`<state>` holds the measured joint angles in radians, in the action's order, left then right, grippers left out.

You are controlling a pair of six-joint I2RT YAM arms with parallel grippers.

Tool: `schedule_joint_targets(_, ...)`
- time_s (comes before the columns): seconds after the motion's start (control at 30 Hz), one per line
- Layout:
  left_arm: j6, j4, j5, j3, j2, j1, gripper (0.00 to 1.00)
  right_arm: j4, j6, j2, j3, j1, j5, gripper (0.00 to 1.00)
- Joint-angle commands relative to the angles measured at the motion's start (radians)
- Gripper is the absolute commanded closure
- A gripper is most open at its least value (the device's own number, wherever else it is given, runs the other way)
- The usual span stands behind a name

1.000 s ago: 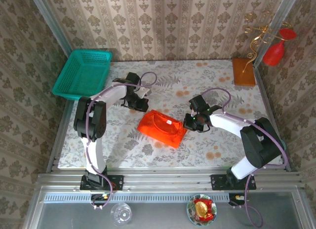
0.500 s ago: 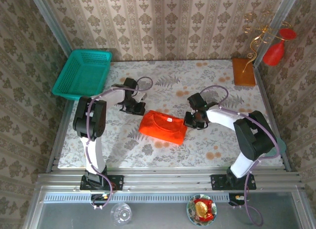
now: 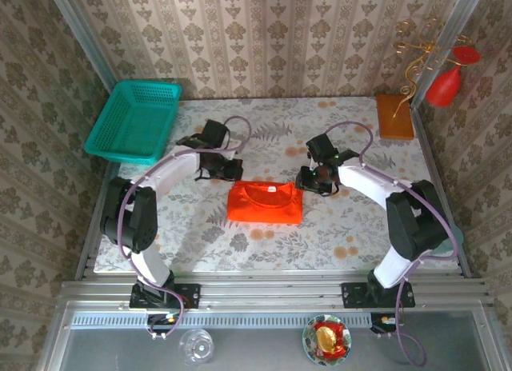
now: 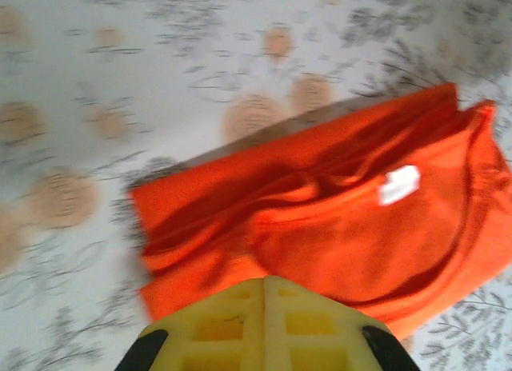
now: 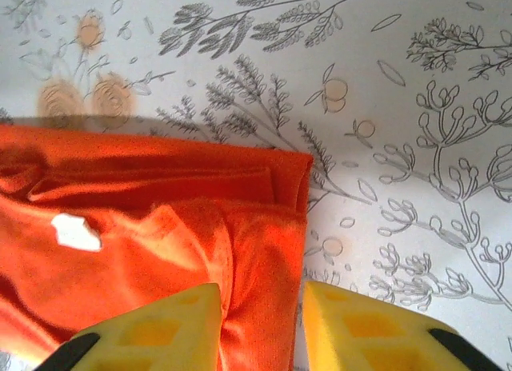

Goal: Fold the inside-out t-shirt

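Item inspected: orange-red t-shirt. It lies flat on the tabletop, to the right of the teal basket and nearer the arm bases than the basket, well apart from it. The shirt is folded into a compact rectangle, long side running left to right. The neckline faces up and a small white label shows at the collar. In the left wrist view the shirt shows layered folds along one edge. In the right wrist view the shirt shows stacked layers at its corner, with the label on the upper layer.

Left claw: positioned between the basket and the shirt, just beside the shirt's corner closest to the basket. In its own camera the claw has both yellow fingers pressed together with nothing between them. It holds nothing.

Right claw: positioned at the shirt edge farthest from the basket. In its own camera the claw has its fingers parted to a moderate gap. The shirt's edge lies below that gap. The fingers grip nothing. Whether they touch the cloth cannot be told.
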<state>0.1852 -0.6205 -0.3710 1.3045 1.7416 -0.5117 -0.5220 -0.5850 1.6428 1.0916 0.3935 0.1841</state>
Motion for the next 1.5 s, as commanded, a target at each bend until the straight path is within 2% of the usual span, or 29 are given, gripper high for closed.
schedule_joint_targets(0.0, 0.040, -0.012, 0.004, 0.034, 0.050, -0.066, 0.99, -0.026, -0.033, -0.048, -0.050, -0.002, 0.085, 0.63)
schedule_joint_targets(0.17, 0.032, -0.039, 0.098, 0.055, 0.142, -0.114, 1.00, -0.019, -0.055, -0.051, -0.089, -0.002, 0.135, 0.59)
schedule_joint_targets(0.37, 0.003, -0.078, 0.214, 0.049, 0.226, -0.115, 1.00, 0.042, -0.065, -0.012, -0.107, -0.004, 0.178, 0.56)
schedule_joint_targets(0.57, -0.004, -0.079, 0.215, 0.040, 0.258, -0.114, 1.00, 0.140, -0.082, 0.045, -0.114, -0.002, 0.269, 0.57)
schedule_joint_targets(0.63, 0.000, -0.074, 0.214, 0.035, 0.258, -0.114, 1.00, 0.158, -0.087, 0.056, -0.103, -0.002, 0.280, 0.62)
schedule_joint_targets(0.83, 0.005, -0.072, 0.211, 0.035, 0.251, -0.114, 1.00, 0.208, -0.071, 0.026, -0.074, 0.015, 0.326, 0.91)
schedule_joint_targets(0.9, 0.005, -0.073, 0.211, 0.035, 0.251, -0.114, 1.00, 0.213, -0.057, 0.025, -0.067, 0.026, 0.338, 0.96)
schedule_joint_targets(1.0, 0.005, -0.077, 0.208, 0.035, 0.256, -0.114, 1.00, 0.182, -0.050, 0.059, -0.058, 0.028, 0.311, 0.97)
schedule_joint_targets(1.1, 0.006, -0.079, 0.207, 0.033, 0.256, -0.114, 1.00, 0.131, -0.069, 0.109, -0.056, 0.018, 0.234, 0.96)
schedule_joint_targets(1.27, 0.005, -0.081, 0.213, 0.024, 0.251, -0.114, 1.00, 0.054, -0.064, 0.157, -0.042, 0.014, 0.124, 0.87)
schedule_joint_targets(1.47, 0.004, -0.085, 0.212, 0.024, 0.249, -0.114, 1.00, -0.002, -0.050, 0.088, -0.018, 0.013, 0.087, 0.73)
